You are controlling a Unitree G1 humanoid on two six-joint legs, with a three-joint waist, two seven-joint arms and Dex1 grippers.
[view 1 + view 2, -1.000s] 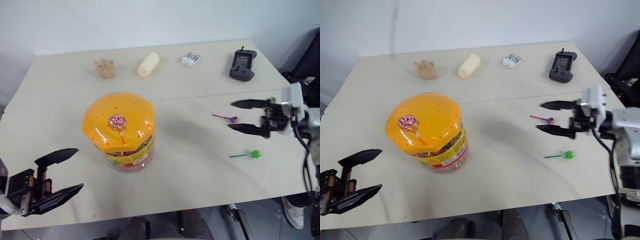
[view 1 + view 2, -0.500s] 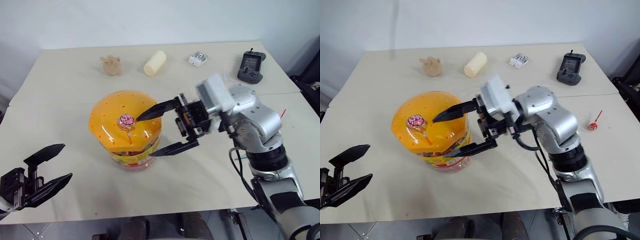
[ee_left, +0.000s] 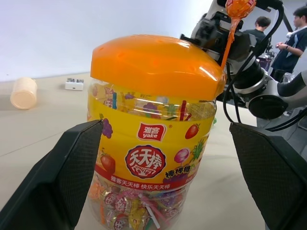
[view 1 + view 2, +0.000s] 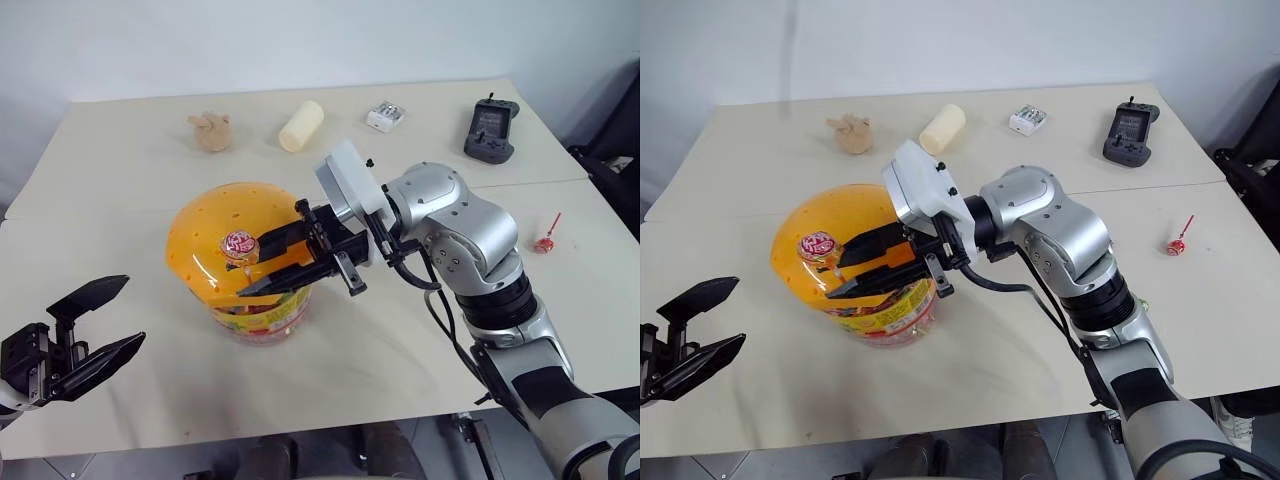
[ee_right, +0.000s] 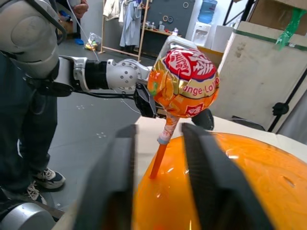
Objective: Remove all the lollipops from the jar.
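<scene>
Reaching across the pale beige table (image 4: 120, 190) with the right gripper (image 4: 246, 270), bringing it level over the domed orange lid of the large clear plastic jar (image 4: 200, 240) with the yellow-red label band. Bracketing the orange stick of a round lollipop in a red, orange and white wrapper (image 4: 237, 244), which is standing upright in the lid's top. Keeping the two black fingers (image 5: 112, 182) apart, one on each side of the stick, with a gap showing on both sides in the right wrist view; not clamping anything. Bending the silver right arm sharply at the elbow and wrist, pointing the gripper toward the robot's left. Holding the left gripper (image 4: 132, 312) low at the near left, well apart from the jar, spread wide and gripping nothing, aiming at the jar's side. Leaving many more wrapped lollipops packed inside the jar, and a small red lollipop (image 4: 543, 243) lying on the table far to the right. Lining the table's far edge with a tan wooden figure (image 4: 209, 132), a cream cylinder (image 4: 300, 126), a small white box (image 4: 382, 117) and a black handheld controller (image 4: 490, 128).
</scene>
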